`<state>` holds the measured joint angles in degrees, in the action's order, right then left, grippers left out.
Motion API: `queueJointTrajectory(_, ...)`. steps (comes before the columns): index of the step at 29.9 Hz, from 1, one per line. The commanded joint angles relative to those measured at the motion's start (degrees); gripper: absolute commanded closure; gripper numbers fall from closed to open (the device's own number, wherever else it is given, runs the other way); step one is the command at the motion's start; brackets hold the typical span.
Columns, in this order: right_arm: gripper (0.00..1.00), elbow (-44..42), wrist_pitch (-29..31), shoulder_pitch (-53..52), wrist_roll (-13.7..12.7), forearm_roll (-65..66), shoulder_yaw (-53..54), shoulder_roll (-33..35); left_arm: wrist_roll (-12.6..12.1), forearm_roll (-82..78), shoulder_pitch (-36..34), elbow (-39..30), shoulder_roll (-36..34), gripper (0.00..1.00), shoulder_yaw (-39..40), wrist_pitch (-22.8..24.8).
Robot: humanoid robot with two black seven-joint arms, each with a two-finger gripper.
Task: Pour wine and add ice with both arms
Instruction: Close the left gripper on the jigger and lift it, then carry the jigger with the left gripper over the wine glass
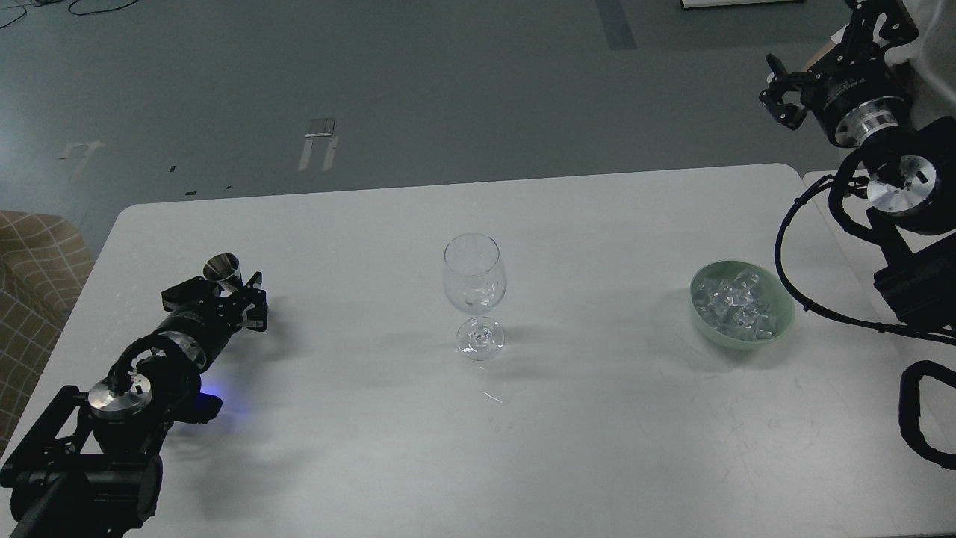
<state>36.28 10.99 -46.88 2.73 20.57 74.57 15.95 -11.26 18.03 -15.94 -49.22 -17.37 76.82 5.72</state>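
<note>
A wine glass (475, 293) stands mid-table (373, 463), between two robot arms.
Left gripper (235, 295) clasps a small metal cup (222, 269); right gripper (780, 93) hangs open-fingered, far beyond the green bowl (780, 321) of ice (736, 302).

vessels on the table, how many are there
3: a small metal cup at the left claw, a wine glass mid-table, and a green bowl of ice on the right.

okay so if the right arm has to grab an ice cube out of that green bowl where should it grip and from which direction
Probably from straight above. The ice lies piled inside the green bowl, whose raised wall blocks any sideways approach. Pick a cube on top of the heap, fingers closing on two opposite flat faces. The right gripper hangs high, off beyond the table's far right corner.
</note>
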Motion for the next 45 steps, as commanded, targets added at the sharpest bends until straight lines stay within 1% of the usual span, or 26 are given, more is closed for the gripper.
queueJointTrajectory(1, 0.00, -0.1, 0.0, 0.0, 0.1, 0.0, -0.1, -0.1, -0.1, 0.1, -0.1, 0.4, 0.1, 0.67, 0.1, 0.3)
queueJointTrajectory(7, 0.00, -0.1, 0.0, -0.1, 0.0, 0.0, -0.1, 0.0, -0.1, 0.0, 0.1, 0.6, 0.1, 0.73, -0.7, 2.6)
queueJointTrajectory(9, 0.00, 0.0, 0.0, -0.1, 0.0, 0.0, -0.1, 0.2, -0.4, 0.0, 0.1, 0.5, 0.1, 0.75, -0.7, 4.1)
queueJointTrajectory(11, 0.00, 0.0, 0.0, 0.0, 0.1, 0.0, -0.1, 0.2, -0.6, 0.0, 0.1, 0.5, 0.1, 0.77, -0.7, 4.4)
queueJointTrajectory(19, 0.00, 0.0, 0.0, 0.0, 0.0, 0.0, -0.1, 0.6, -0.6, 0.1, 0.0, 0.3, 0.2, 0.79, -0.2, 4.6)
queueJointTrajectory(26, 0.00, 0.2, 0.0, -0.1, 0.0, 0.0, -0.1, 0.6, -0.4, 0.2, 0.2, -0.6, 0.3, 0.82, 0.2, 7.9)
queueJointTrajectory(33, 0.00, 0.4, 0.0, -0.1, 0.0, 0.0, -0.1, 0.6, -0.6, 0.4, 0.8, -4.8, -0.7, 0.85, 0.6, 7.7)
queueJointTrajectory(39, 0.00, 0.4, 0.0, 0.0, 0.0, 0.0, -0.2, 0.6, -1.0, 0.4, 2.3, -10.0, -1.6, 0.87, -0.3, 7.5)
queueJointTrajectory(42, 0.00, 0.5, 0.0, 0.2, 0.0, 0.0, 0.0, 0.7, -1.2, 0.2, 4.1, -14.1, -2.3, 0.87, -1.1, 7.5)
queueJointTrajectory(43, 0.00, 0.5, 0.0, 0.3, 0.0, 0.0, 0.0, 0.8, -1.5, 0.2, 5.1, -16.3, -3.2, 0.87, -1.8, 7.9)
queueJointTrajectory(45, 0.00, 0.5, 0.0, 0.4, 0.0, 0.0, 0.0, 1.1, -2.0, 0.3, 5.8, -18.4, -4.2, 0.87, -2.6, 7.9)
